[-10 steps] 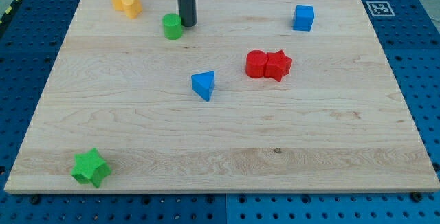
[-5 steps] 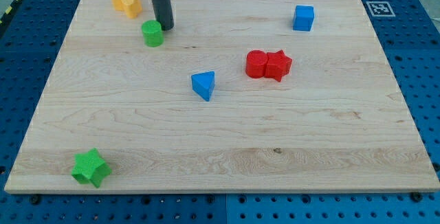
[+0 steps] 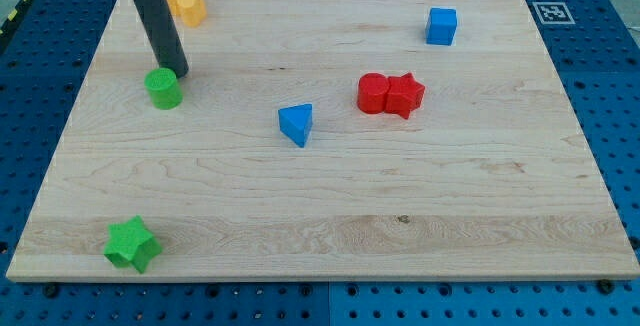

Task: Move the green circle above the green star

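The green circle (image 3: 163, 89) sits on the wooden board (image 3: 330, 216) at the view's left, in the upper half. My tip (image 3: 177, 72) touches its upper right edge; the dark rod rises from there toward the view's top left. The green star (image 3: 132, 244) lies near the board's bottom left corner, well below the circle and slightly to its left.
Two yellow blocks (image 3: 184, 3) sit together at the top left, partly behind the rod. A blue triangle (image 3: 296, 124) lies near the middle. A red circle (image 3: 374, 93) and red star (image 3: 405, 95) touch right of centre. A blue cube (image 3: 440, 26) sits top right.
My tip has pushed the green circle down and to the left, from near the top of the board toward the left side. The other blocks have not moved.
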Tool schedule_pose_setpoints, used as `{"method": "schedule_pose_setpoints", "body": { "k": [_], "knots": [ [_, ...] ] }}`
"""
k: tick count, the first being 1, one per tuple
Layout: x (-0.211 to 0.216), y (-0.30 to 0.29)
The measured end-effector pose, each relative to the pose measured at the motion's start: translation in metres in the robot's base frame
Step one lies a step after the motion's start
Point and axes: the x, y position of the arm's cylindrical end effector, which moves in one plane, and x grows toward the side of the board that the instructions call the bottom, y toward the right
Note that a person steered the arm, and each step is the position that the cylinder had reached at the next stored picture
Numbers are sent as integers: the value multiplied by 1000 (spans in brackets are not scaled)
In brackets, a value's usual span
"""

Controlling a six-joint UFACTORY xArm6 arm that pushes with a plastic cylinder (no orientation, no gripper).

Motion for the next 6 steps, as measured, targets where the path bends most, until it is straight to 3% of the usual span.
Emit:
{"method": "schedule_pose_setpoints", "body": {
  "k": [6],
  "knots": [
    [123, -41]
  ]
}}
